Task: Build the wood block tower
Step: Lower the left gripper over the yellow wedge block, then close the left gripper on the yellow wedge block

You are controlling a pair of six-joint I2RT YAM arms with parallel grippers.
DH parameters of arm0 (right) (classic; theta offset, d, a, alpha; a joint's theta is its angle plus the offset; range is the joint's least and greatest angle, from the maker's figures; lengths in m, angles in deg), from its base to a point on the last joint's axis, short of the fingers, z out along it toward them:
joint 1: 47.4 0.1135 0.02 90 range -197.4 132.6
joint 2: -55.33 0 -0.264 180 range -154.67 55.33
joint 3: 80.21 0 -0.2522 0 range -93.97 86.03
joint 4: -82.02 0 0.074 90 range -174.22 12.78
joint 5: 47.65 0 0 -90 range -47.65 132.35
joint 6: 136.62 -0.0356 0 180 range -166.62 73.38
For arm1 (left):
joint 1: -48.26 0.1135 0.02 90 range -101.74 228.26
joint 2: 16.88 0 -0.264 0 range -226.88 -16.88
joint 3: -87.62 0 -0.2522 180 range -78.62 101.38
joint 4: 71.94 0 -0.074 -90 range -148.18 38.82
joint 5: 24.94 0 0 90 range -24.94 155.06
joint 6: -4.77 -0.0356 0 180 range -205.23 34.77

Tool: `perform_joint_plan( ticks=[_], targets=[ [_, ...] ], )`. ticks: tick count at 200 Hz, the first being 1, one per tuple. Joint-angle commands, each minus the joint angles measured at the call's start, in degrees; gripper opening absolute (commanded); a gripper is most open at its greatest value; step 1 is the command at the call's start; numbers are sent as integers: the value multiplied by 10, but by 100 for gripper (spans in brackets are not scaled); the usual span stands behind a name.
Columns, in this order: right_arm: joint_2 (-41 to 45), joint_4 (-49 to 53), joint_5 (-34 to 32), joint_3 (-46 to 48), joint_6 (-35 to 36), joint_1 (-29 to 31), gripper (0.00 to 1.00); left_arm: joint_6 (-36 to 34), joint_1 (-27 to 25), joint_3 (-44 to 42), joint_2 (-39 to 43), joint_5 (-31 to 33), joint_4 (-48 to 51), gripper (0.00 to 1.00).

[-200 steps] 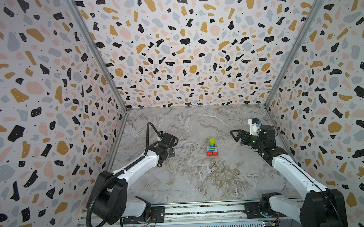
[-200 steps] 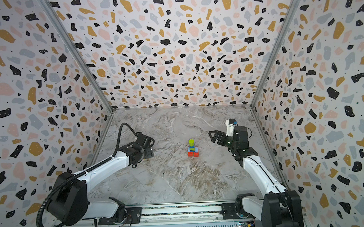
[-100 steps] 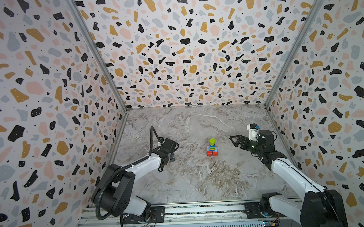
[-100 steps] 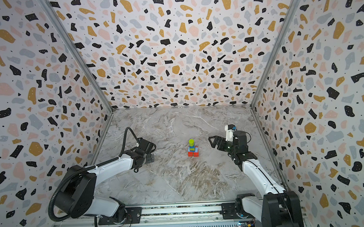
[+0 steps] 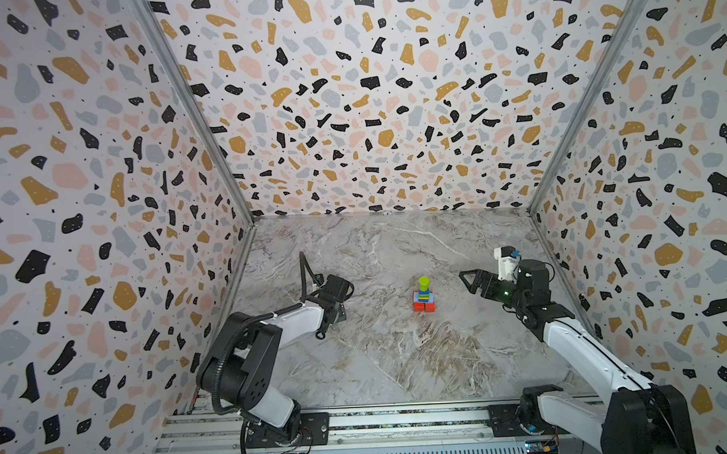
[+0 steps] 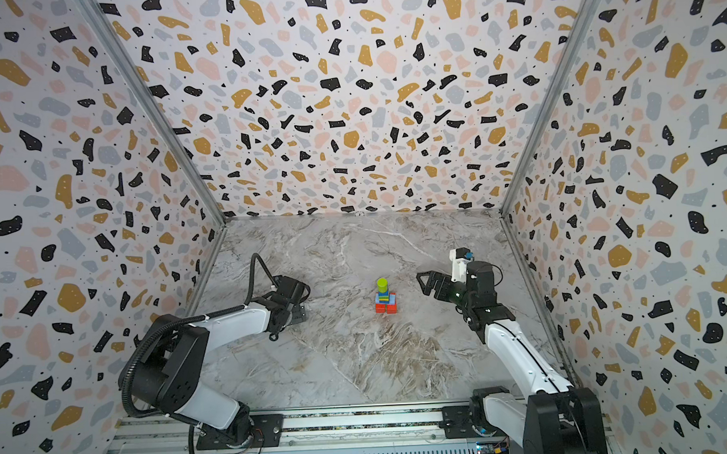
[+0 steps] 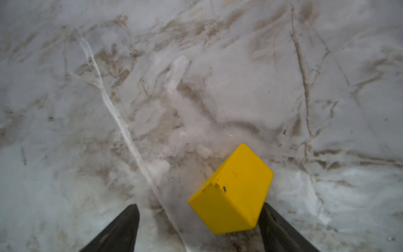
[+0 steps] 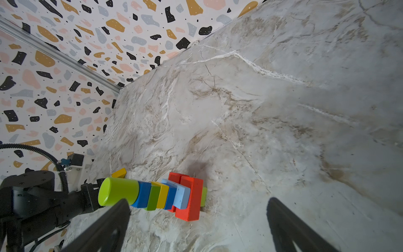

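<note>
The left gripper (image 7: pixel 198 207) hangs low over the table (image 5: pixel 399 360), toward its left edge. Its jaws are apart, and the yellow block (image 7: pixel 233 192) lies on the table between them but not centred. The block is turned at an angle and seems to touch one finger (image 7: pixel 274 222), while the other finger is well apart from it. If the jaws close like this, I think they meet edges and not flat faces, so the block can twist, slip out, or come up crooked and be hard to set down flat. Farther in, near the middle of the table, the wood block tower (image 5: pixel 423 296) stands slim on red blocks, with the lime cylinder (image 5: pixel 423 282) on top. In the right wrist view its layers are not lined up, and the top face is small, so a hard placement or a touch from a finger can topple it. A little farther, toward the right edge, the right gripper (image 5: pixel 468 283) hovers wide open and empty, apart from the tower. A careless move inward could brush the column.
</note>
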Motion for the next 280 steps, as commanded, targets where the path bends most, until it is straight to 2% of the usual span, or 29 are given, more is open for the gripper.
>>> perform_joint_plan(
  ticks=[1,36,132,209,251,280],
  targets=[
    [12,-5,2,-4,5,3,99,-15,19,16,-19,-9,-10,83],
    [6,-5,3,-7,5,4,99,-17,36,33,-27,-31,-16,74],
    [-6,-4,-1,-13,8,11,99,-12,36,28,-16,-59,-26,35],
    [-9,-5,-4,-13,8,16,99,-34,37,59,35,-71,24,21],
    [-5,-9,-2,-6,4,18,99,-48,36,100,86,-111,71,20],
    [-3,-20,0,5,-3,18,99,-68,25,158,105,-134,125,20]
  ],
)
